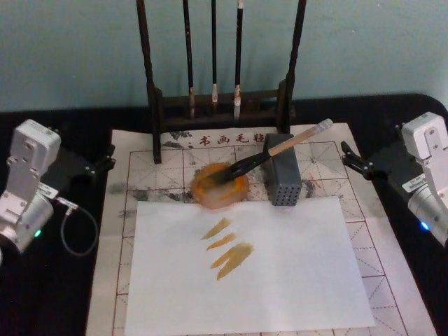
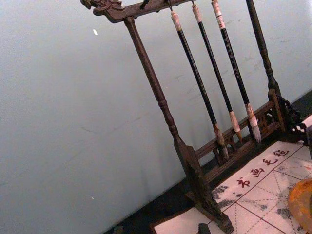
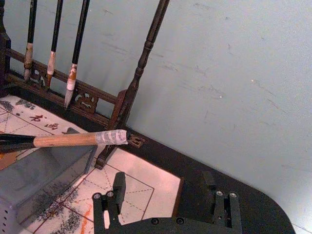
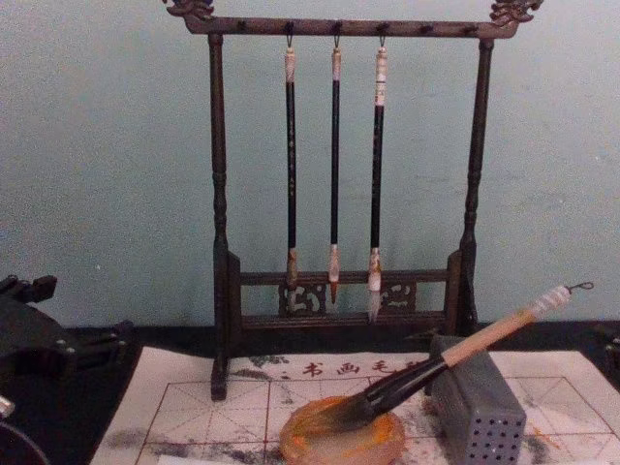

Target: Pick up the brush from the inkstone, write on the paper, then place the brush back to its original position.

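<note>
A pale teal wall backs the dark counter. The brush lies with its bristles in the inkstone and its handle propped on a grey perforated box, all on the gridded mat. The right pincer sits at the mat's right edge, spread wide and empty. The left pincer is at the mat's left edge; it is open.
</note>
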Available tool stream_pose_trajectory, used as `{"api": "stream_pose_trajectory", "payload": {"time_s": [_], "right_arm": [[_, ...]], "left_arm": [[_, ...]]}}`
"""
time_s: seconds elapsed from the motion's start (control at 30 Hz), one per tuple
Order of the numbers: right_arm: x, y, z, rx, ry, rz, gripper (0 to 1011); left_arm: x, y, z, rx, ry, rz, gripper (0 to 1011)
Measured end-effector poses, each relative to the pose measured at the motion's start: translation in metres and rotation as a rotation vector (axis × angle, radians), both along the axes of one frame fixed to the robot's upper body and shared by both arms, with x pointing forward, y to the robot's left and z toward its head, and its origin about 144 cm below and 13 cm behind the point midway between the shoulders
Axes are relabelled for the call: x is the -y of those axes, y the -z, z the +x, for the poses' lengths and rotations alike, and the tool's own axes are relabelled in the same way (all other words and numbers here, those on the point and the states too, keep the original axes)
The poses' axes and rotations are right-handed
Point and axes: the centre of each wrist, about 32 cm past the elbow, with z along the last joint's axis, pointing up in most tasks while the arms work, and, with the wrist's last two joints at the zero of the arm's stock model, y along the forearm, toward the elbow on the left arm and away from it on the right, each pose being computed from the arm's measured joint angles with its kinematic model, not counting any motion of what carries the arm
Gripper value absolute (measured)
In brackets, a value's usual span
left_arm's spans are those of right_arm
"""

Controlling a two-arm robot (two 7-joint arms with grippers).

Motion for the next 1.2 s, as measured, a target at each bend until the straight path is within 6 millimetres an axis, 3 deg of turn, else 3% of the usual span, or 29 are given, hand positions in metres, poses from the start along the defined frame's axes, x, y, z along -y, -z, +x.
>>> {"api": "stream_pose_trajectory", "payload": {"time_s": [1.2], "right_arm": [[0.0001, 0.0, 0.0, 0.0, 0.0, -0.001, 1000]], "left_arm": [[0.0, 0.0, 0.0, 0.0, 0.0, 0.0, 1001]]}}
